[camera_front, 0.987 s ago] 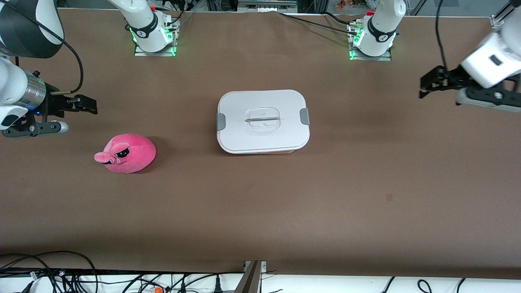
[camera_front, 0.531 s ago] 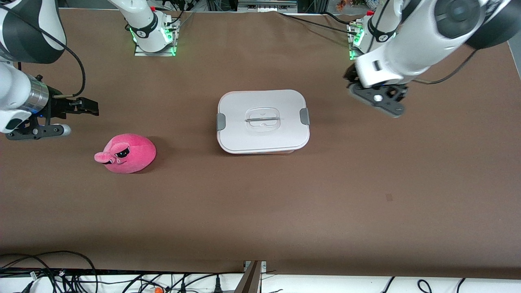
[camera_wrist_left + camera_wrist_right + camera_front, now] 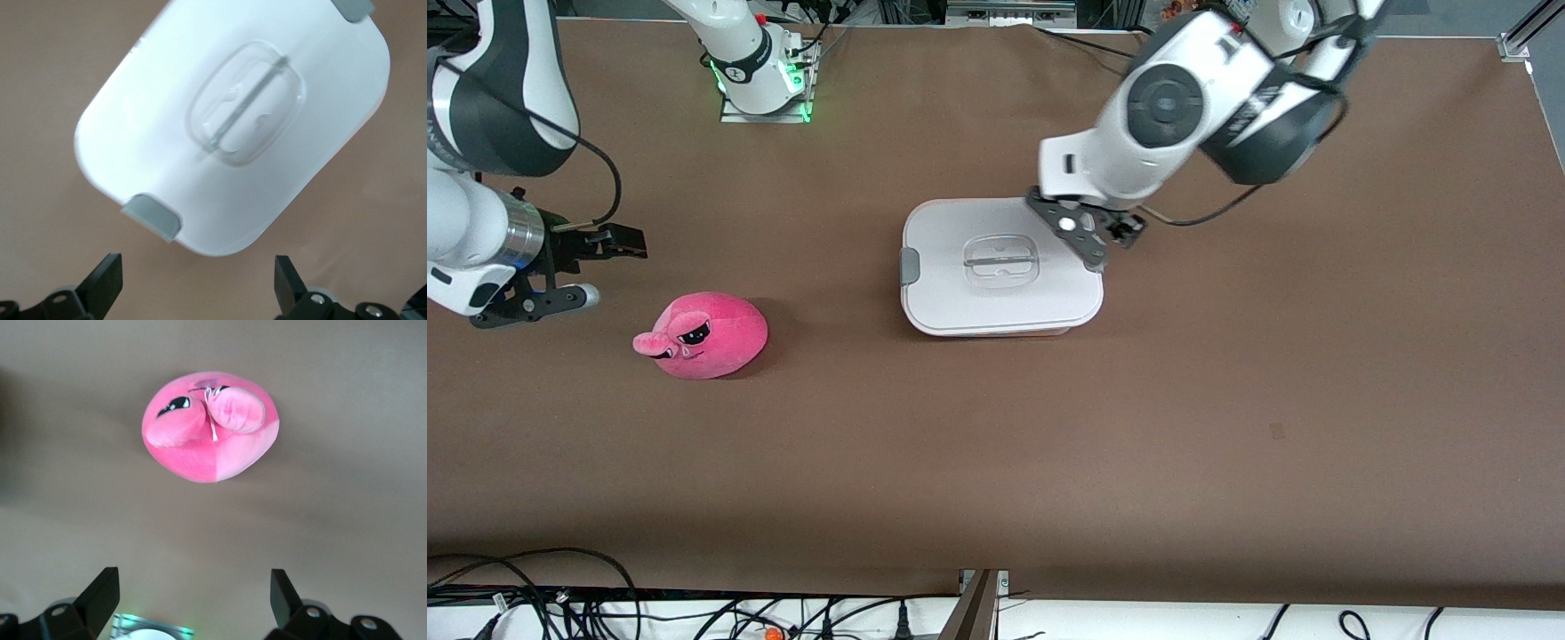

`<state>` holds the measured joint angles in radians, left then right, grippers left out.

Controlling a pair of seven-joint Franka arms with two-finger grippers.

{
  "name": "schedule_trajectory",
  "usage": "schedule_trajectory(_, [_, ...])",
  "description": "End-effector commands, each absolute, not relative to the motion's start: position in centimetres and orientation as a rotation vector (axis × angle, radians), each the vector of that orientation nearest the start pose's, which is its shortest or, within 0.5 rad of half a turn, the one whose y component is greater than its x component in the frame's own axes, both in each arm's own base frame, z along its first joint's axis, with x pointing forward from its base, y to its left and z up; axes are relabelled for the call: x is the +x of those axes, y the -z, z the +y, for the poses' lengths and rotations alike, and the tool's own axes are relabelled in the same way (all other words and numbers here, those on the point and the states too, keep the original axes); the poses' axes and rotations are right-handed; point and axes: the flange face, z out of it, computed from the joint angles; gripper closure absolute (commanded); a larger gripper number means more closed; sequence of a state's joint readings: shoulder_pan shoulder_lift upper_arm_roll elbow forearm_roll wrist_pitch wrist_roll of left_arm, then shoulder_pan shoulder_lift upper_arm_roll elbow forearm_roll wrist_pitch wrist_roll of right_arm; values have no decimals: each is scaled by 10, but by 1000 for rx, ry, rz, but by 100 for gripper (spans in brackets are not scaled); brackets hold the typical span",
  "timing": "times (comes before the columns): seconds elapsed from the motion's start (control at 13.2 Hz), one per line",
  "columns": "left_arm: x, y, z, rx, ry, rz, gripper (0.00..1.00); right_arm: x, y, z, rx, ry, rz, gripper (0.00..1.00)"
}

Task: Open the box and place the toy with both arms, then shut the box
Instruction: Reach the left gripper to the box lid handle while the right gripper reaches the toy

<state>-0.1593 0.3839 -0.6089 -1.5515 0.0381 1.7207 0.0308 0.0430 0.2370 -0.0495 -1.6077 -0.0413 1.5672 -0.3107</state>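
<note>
I see brown table cover filling front view, one small darker mark at about 4 o'clock. Tangle of black cables along white edge strip at 7 o'clock; more cable loops at 5 o'clock. Grey metal bracket at 6 o'clock. Green-lit base plate at 11 o'clock.

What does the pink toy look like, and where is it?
The toy is a round, hot-pink plush blob with black sunglasses-like eyes and a floppy snout flap. It looks soft and fuzzy. It sits on the brown table toward the right arm's end, apart from the white-lidded box and slightly nearer the front camera. Nothing touches it; the right pincer hangs open nearby.
</note>
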Motion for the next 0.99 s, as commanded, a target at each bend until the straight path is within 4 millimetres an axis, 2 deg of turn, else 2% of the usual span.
schedule_trajectory(0.0, [469, -421, -463, -2889, -260, 1322, 0, 614, -441, -23, -3021, -474, -657, 0])
schedule_trajectory(0.15, [455, -392, -491, -2849, -226, 1328, 0, 619, -424, -26, -2985, -484, -758, 0])
schedule_trajectory(0.23, [459, -383, -497, -2837, -190, 1339, 0, 622, -412, -35, -2967, -481, -789, 0])
schedule_trajectory(0.38, [476, -384, -511, -2817, -111, 1367, 0, 627, -388, -39, -2947, -466, -829, 0])
schedule_trajectory(0.61, [478, -380, -516, -2789, -85, 1388, 0, 625, -356, -33, -2931, -450, -819, 0])
schedule_trajectory(0.68, [479, -373, -516, -2769, -83, 1393, 0, 624, -349, -29, -2924, -446, -797, 0])
schedule_trajectory(0.91, [465, -358, -535, -2709, -57, 1450, 0, 622, -336, -13, -2959, -422, -713, 0])
